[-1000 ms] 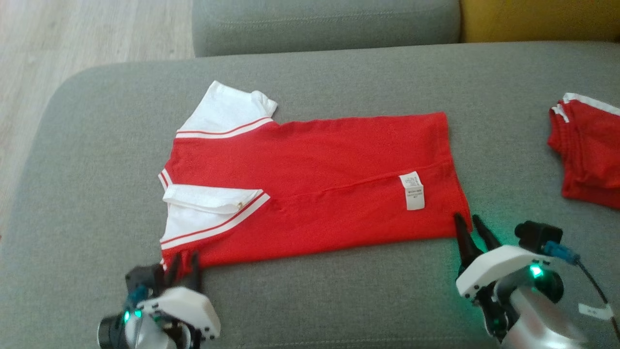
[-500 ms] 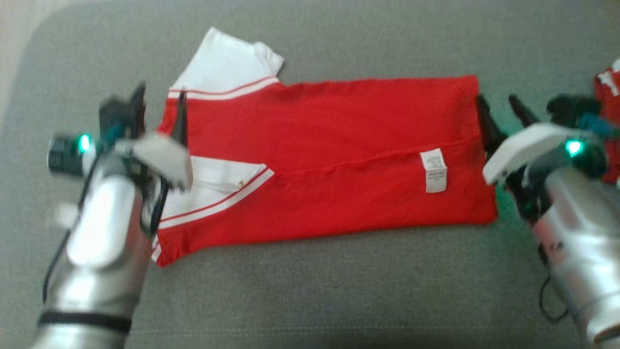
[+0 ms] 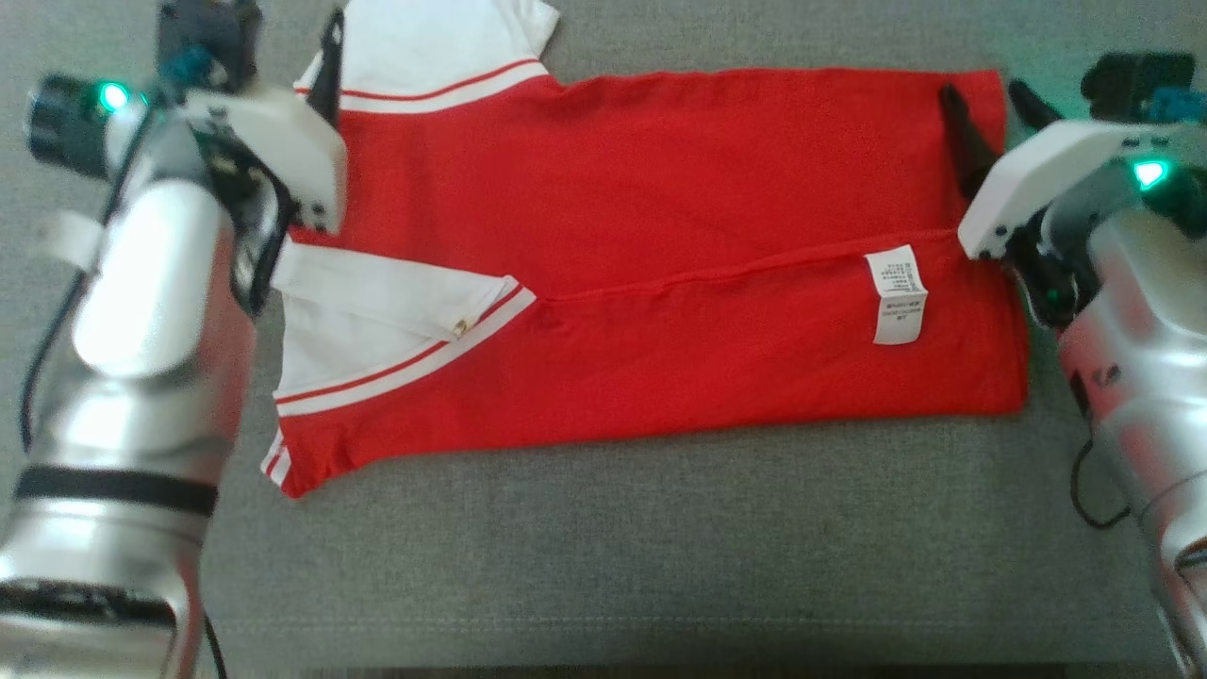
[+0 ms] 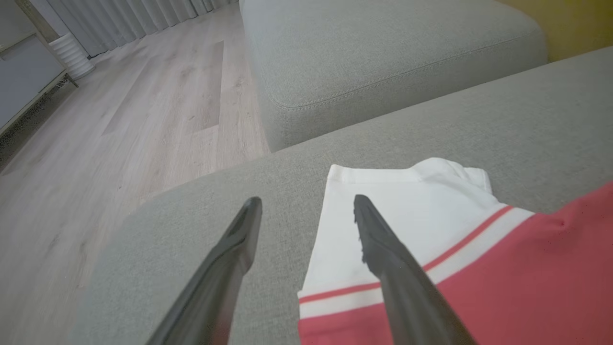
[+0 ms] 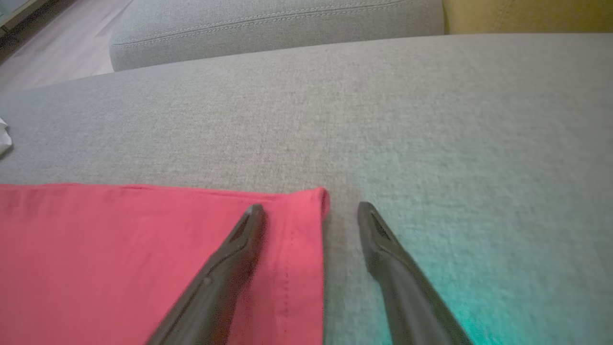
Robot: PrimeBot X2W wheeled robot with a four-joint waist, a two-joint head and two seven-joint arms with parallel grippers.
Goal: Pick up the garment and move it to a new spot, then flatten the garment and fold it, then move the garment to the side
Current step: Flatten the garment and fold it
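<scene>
Red, white-sleeved cloth shirt (image 3: pixel 660 264) on grey sofa seat (image 3: pixel 603 547): probably light and limp. Left claw (image 4: pixel 306 206) and right claw (image 5: pixel 311 208), both wide, straddle its far-left sleeve and far-right hem, sensible holds.

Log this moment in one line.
garment: part-folded on sofa | left gripper: open at sleeve edge | right gripper: open at hem corner

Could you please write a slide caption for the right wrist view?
Open right gripper straddles the hem corner of the red shirt on a grey cushion.
</scene>
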